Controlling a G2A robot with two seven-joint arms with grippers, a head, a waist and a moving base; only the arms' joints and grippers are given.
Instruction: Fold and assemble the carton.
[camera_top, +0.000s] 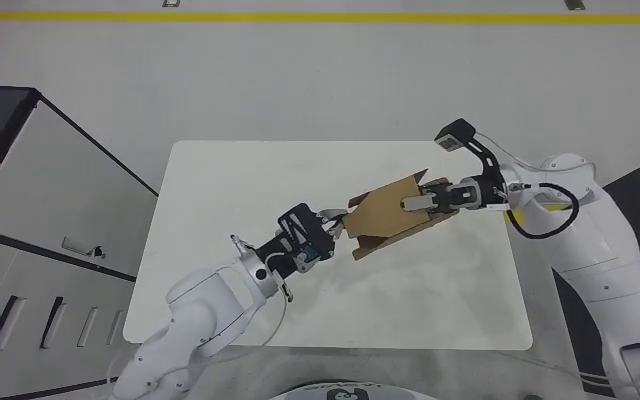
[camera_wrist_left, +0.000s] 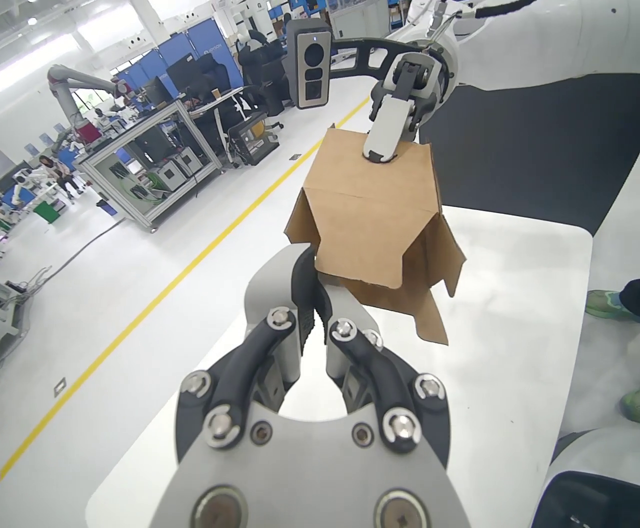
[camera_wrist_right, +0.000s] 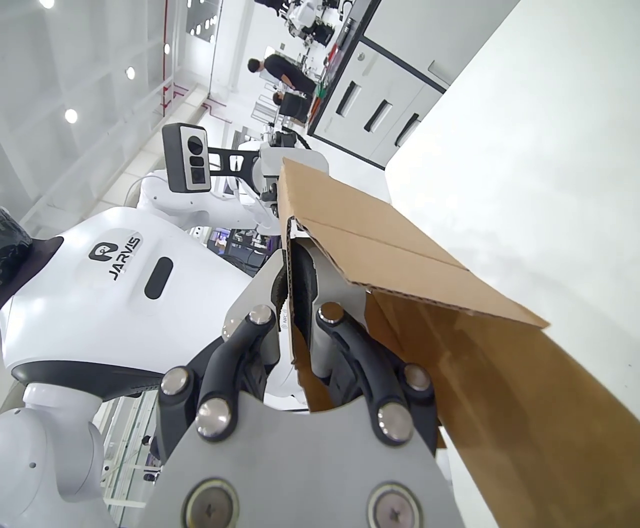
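over the white table (camera_top: 250, 180), in the top view, a brown carton (camera_top: 385, 215) is held slantwise between two arms. it is half opened, with loose flaps at its ends. the left gripper (camera_top: 335, 222) is set at one end and the right gripper (camera_top: 418, 202) at the other.

from the left wrist view, the left gripper (camera_wrist_left: 315, 280) is seen with its fingers drawn nearly together on the lower edge of one flap. the carton (camera_wrist_left: 370, 220) stands beyond it as an open sleeve, its flaps splayed outward. at the far rim, one finger of the right gripper (camera_wrist_left: 382, 150) is laid flat on the outer wall.

from the right wrist view, a single cardboard wall is pinched between the closed fingers of the right gripper (camera_wrist_right: 295, 295), and a flap of the carton (camera_wrist_right: 400, 260) is folded outward beside it.

the board is judged to be light, stiff across its panels, and ready to bend along its creases. its edges could be crushed by a hard pinch, and loose flaps may swing when moved. it is best gripped on a wall close to a crease, not on a flap tip.
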